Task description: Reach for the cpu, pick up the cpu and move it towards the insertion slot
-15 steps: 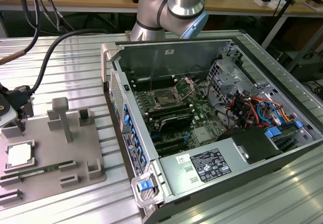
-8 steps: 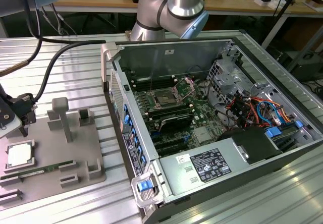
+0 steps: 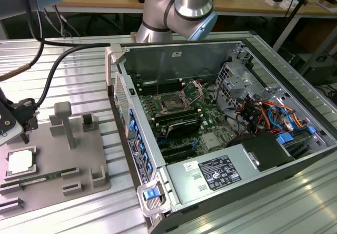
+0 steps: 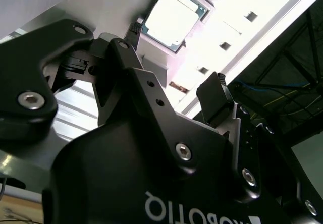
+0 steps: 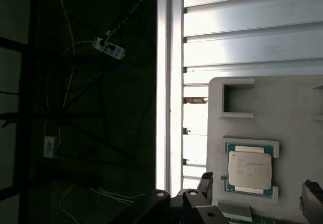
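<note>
One small square chip, the cpu (image 3: 21, 162), lies flat in its own shallow pocket on the grey tray (image 3: 79, 155). The tray is at the exterior view's left, well apart from the open computer case (image 3: 253, 163). The insertion slot (image 3: 172, 103) sits on the motherboard inside that case, and its metal bracket appears to be lifted.

The gripper (image 4: 176, 57) hangs above the tray with its fingers (image 4: 216, 95) spread wide and nothing between them. It does not touch the cpu.

The cpu looks light, thin and stiff. Its smooth metal top would probably be slippery, and its underside is likely delicate. The best hold is judged to be on two opposite edges of the green rim, pinched gently. The pocket's walls seem to be cut away on two sides, which would leave room for the fingers there.

The exterior view gives the whole layout: the tray, the case, the slot and the gap between them. It also shows a green memory stick (image 3: 31, 180) lying just beside the cpu on the tray. The first wrist view looks straight down on the cpu (image 5: 250, 169) and shows its green border, with one dark fingertip (image 5: 207, 179) to each side of it. The second wrist view looks along the gripper's black body and shows the cpu (image 4: 172, 19) beyond the spread fingers.
</note>
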You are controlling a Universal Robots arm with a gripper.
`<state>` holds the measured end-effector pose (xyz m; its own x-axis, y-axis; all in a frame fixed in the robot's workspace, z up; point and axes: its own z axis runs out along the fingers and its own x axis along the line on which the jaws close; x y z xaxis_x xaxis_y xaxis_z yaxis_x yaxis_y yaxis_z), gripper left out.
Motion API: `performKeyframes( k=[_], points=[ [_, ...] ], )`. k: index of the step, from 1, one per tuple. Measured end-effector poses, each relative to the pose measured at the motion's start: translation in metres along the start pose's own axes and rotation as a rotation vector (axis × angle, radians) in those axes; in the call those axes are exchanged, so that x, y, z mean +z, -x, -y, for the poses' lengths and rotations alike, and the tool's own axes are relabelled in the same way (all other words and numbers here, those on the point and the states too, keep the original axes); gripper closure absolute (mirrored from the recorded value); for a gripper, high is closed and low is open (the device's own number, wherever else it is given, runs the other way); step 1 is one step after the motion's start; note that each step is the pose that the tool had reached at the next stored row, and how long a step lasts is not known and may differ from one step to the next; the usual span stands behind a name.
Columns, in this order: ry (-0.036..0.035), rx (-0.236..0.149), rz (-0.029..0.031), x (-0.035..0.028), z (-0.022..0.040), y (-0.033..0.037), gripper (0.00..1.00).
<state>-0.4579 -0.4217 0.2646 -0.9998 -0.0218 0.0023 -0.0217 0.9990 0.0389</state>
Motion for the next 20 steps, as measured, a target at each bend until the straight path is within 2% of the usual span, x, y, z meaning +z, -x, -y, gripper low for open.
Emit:
performKeyframes(
  k=[12, 20],
  points=[
    [0.0, 0.0, -0.0002, 0.0068, 0.0003, 0.0001, 0.27],
    [0.0, 0.0, -0.0002, 0.0143, 0.0006, 0.0001, 0.27]
  ],
)
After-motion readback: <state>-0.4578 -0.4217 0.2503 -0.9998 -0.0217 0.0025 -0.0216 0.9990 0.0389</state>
